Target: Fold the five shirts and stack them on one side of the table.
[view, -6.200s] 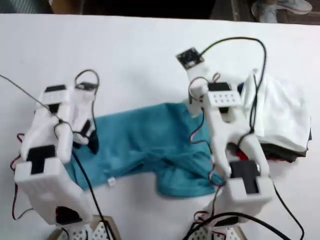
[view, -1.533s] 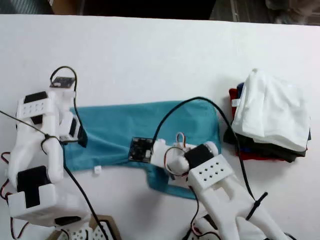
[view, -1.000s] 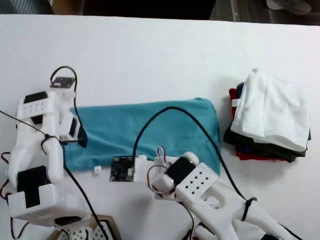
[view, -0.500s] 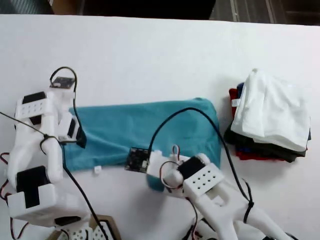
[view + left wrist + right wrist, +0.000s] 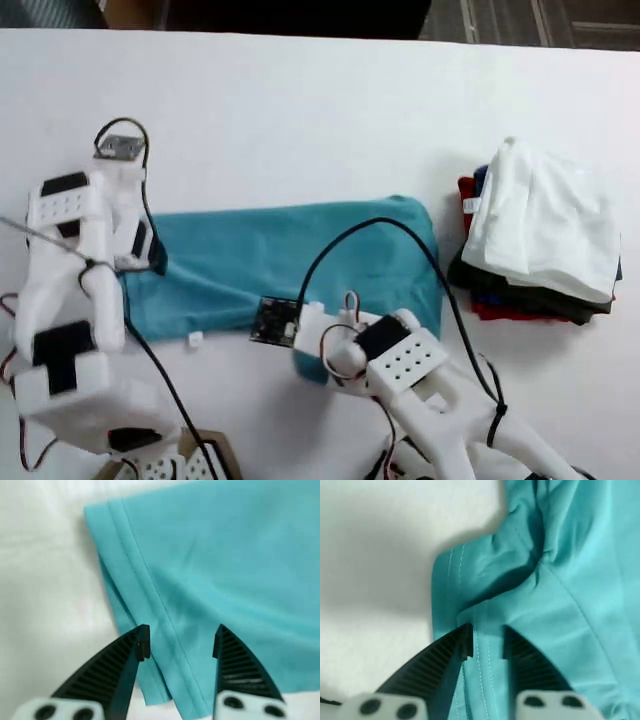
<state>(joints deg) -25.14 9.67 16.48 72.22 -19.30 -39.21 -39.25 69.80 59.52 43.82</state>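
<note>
Right claw (image 5: pixel 487 639) on shirt (image 5: pixel 300 250); stack (image 5: pixel 545 230) nearby

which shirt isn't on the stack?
The teal shirt: it lies flat beside the stack, not on it, with the right tool clamped on its hem.

The right end effector (image 5: pixel 485 642) has its two black fingers closed narrowly on a stitched hem fold of the teal shirt (image 5: pixel 570 580). The shirt lies mostly flat on the white surface (image 5: pixel 380 555).
</note>
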